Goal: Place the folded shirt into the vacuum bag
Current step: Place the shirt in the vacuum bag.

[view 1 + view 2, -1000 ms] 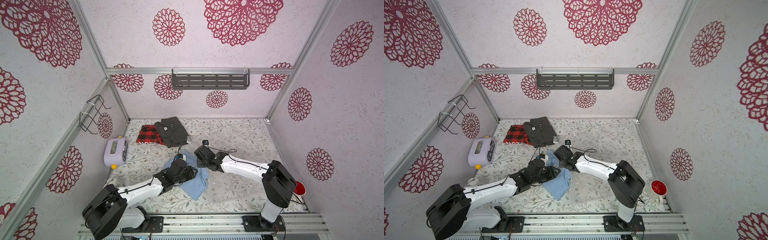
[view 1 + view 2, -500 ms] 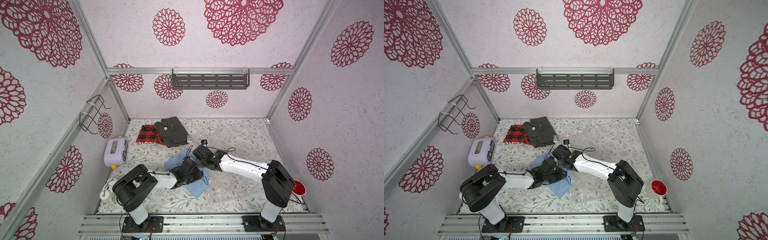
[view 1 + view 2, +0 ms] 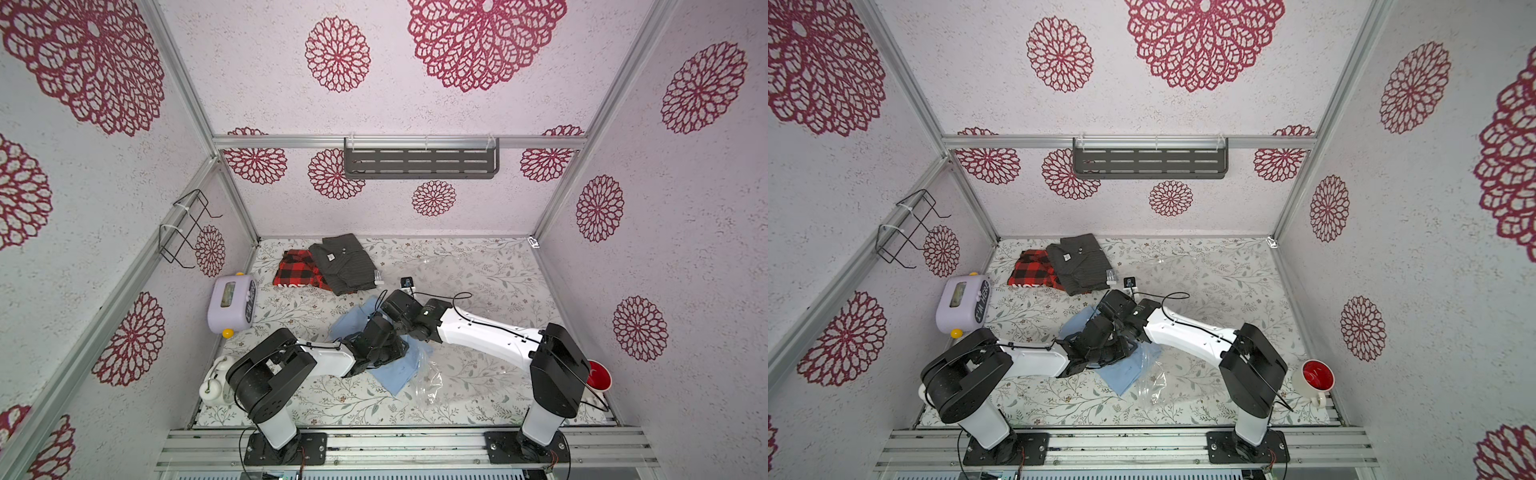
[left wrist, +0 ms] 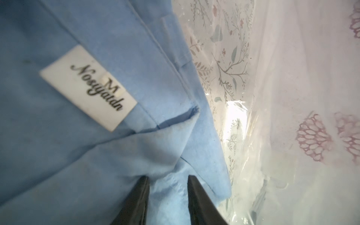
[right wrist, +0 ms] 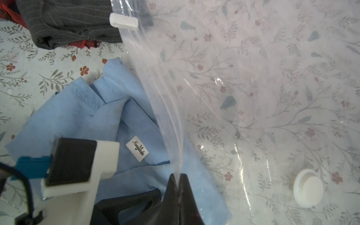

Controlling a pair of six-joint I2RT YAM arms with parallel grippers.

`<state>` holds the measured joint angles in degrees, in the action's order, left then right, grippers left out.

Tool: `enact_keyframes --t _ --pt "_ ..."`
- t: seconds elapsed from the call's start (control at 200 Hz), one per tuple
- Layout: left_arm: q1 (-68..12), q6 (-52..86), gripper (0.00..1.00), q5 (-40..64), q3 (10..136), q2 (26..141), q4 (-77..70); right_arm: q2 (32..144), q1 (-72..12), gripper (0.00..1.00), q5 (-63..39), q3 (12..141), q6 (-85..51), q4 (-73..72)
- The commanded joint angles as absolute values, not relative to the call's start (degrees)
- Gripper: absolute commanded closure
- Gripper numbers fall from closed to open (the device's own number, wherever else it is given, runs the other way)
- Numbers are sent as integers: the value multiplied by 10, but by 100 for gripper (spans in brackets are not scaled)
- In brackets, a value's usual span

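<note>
The folded shirt (image 3: 397, 374) is light blue, with a white neck label (image 5: 137, 151). It lies mid-table, partly under both wrists. My left gripper (image 4: 168, 177) is partly open at a bunched fold of the shirt (image 4: 78, 146), with cloth filling the gap between its fingers. The clear vacuum bag (image 5: 253, 97) spreads to the right, its white valve cap (image 5: 308, 188) on its face. My right gripper (image 5: 178, 176) is shut on the bag's zip strip (image 5: 161, 97) and holds that edge up. One corner of the shirt shows blue through the plastic under the lifted edge.
A grey striped folded garment (image 3: 345, 264) and a red plaid one (image 3: 297, 270) lie at the back left. The bag's white slider clip (image 5: 123, 21) rests beside them. A lilac clock (image 3: 232, 303) stands by the left wall. A red cup (image 3: 598, 376) is at the front right.
The left arm has folded in close and its gripper has come down at the shirt. The right gripper keeps its hold on the zip edge.
</note>
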<state>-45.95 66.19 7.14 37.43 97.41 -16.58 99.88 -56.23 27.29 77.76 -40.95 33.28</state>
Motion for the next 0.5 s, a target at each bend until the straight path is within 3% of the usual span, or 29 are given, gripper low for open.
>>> enact_keyframes --t 0.0,0.09,0.27,0.495 --pt "-464 655 58 76 348 974 -125 972 -565 100 278 775 -394 310" --pt "-461 635 49 86 357 923 -102 980 -566 100 265 769 -389 292" --pt "-417 529 27 28 405 772 101 1000 -564 100 269 779 -371 283" --pt "-264 451 18 0 408 686 208 1012 -563 100 254 784 -354 265"
